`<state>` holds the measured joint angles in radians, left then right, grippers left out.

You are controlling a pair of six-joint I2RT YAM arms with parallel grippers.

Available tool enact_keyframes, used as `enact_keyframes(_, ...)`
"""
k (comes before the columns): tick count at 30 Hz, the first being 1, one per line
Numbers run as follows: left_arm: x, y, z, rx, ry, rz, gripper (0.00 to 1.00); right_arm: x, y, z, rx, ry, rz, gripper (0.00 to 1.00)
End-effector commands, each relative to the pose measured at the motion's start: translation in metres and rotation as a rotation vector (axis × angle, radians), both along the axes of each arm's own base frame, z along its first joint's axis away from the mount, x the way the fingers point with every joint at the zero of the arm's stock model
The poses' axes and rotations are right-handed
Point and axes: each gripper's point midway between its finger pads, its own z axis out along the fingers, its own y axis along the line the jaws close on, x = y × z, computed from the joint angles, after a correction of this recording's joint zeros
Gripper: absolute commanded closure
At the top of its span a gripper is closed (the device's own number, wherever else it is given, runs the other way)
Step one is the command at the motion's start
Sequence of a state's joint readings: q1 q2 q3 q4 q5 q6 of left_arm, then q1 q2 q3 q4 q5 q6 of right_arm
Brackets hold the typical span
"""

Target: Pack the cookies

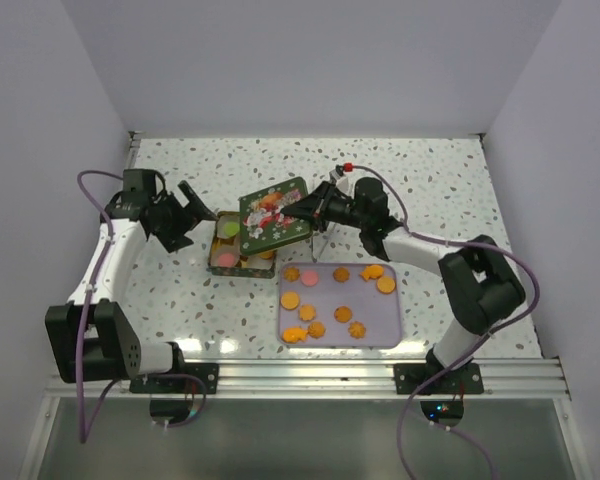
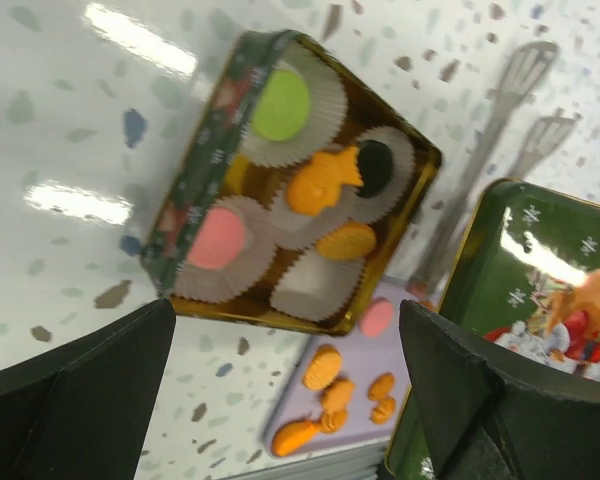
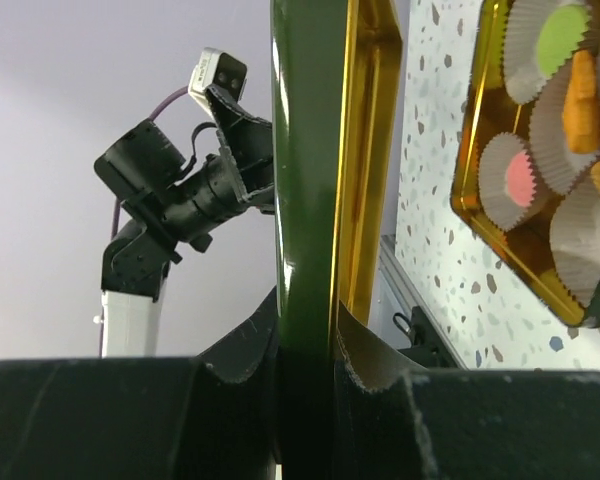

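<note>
Right gripper (image 1: 306,208) clamps the green lid (image 1: 274,214) — Santa print, lettering unreadable — left gripper (image 1: 198,212) gapes wide beside the tin (image 2: 180,205) of cookies (image 2: 323,187).

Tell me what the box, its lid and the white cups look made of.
Box: likely printed tin, glossy gold inside with sharp reflections. Lid: seemingly the same thin metal, green lacquer outside, shiny gold inside, rolled edge. Cups: apparently paper, matte white, with finely pleated walls.

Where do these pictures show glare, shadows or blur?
Left wrist view: white glare streaks on the glossy speckled tabletop; the orange cookies at the bottom look blurred. Right wrist view: the green metal lid, very near, shows gold reflections. Top view: glare patches near the table's front edge.
</note>
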<state>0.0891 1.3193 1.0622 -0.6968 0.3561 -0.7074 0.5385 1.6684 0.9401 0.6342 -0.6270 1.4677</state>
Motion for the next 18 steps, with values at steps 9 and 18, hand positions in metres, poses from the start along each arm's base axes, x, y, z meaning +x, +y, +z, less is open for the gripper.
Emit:
enact_keyframes(9, 0.014, 0.046, -0.071, 0.256, 0.124, 0.004, 0.00, 0.023, 0.020, 0.010, 0.141, -0.122, -0.031, 1.00)
enact_keyframes(18, 0.001, 0.046, -0.114, 0.261, 0.225, -0.040, 0.23, 0.025, 0.039, -0.048, 0.054, -0.096, -0.075, 1.00)
